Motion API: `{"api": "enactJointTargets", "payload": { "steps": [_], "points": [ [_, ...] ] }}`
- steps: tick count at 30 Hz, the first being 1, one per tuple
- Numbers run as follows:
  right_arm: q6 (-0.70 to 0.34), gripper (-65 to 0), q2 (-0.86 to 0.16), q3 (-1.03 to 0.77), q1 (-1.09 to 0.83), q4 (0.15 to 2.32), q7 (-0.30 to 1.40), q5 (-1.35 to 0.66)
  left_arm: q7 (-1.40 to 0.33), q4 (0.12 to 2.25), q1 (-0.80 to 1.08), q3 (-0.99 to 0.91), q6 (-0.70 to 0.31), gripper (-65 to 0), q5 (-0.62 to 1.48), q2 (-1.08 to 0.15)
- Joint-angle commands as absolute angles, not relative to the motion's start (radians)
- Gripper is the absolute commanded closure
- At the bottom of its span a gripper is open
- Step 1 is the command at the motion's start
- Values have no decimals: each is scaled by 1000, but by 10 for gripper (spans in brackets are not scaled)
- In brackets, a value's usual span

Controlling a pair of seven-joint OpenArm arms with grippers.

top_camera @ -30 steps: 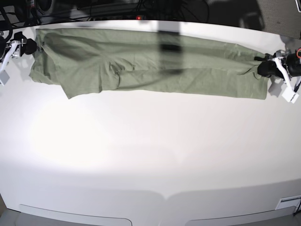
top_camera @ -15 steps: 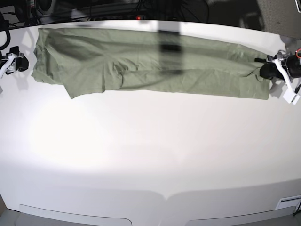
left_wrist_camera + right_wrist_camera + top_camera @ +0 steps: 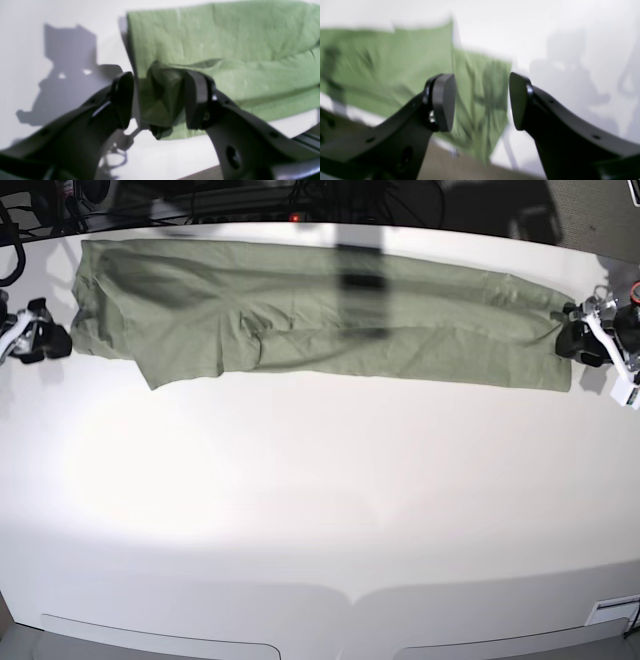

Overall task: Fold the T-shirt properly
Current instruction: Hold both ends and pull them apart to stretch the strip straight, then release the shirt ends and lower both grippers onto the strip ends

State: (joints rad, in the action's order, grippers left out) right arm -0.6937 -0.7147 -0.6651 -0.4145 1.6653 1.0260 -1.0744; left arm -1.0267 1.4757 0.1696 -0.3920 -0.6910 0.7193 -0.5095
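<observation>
since the earlier frames the right gripper (image 3: 45, 340) has backed off the t-shirt (image 3: 300, 310) and slid level along the sleeve end, and the left gripper (image 3: 572, 340) has pulled outward from the hem end, so the cloth bunched at its tips a second ago now lies flatter.

the t-shirt is folded into a long green band stretched along the far edge of the white table (image 3: 320, 520), its sleeve end toward the right gripper and its hem end toward the left gripper.

from the left wrist view, the left gripper (image 3: 158, 100) has its jaws apart, with a raised pucker of the t-shirt (image 3: 225, 50) hem standing between them; one pad looks to touch the cloth, the other stands clear of it, so nothing is pinched.

from the right wrist view, blurred by motion, the right gripper (image 3: 482, 100) has its jaws spread wide and empty, with the t-shirt (image 3: 395, 70) sleeve corner lying beyond them, apart from both pads.
</observation>
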Motion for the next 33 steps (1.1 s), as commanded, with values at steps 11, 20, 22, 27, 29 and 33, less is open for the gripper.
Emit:
{"api": "enactJointTargets", "payload": {
  "steps": [11, 20, 22, 27, 29, 33],
  "points": [
    [-698, -343, -559, -674, -162, 1680, 1056, -1075, -1014, 1494, -14, -504, -666, -317, 849, -351],
    [-698, -342, -376, -662, -159, 1680, 1225, -1021, -1086, 1494, 88, -508, -698, -302, 891, -228],
    [-698, -342, -377, -640, -173, 1680, 1234, -1021, -1093, 1494, 121, -508, -698, -291, 891, -229],
    [-698, -342, -376, -549, -214, 1680, 1259, -995, -1099, 1494, 189, -508, -698, -290, 891, -230],
    [-698, -342, -376, -494, -227, 1675, 1222, -901, -1099, 1493, 200, -508, -698, -290, 891, -228],
    [-698, -342, -376, -399, -233, 1641, 1107, -739, -1099, 1491, 199, -506, -698, -290, 878, -223]
  ]
}}
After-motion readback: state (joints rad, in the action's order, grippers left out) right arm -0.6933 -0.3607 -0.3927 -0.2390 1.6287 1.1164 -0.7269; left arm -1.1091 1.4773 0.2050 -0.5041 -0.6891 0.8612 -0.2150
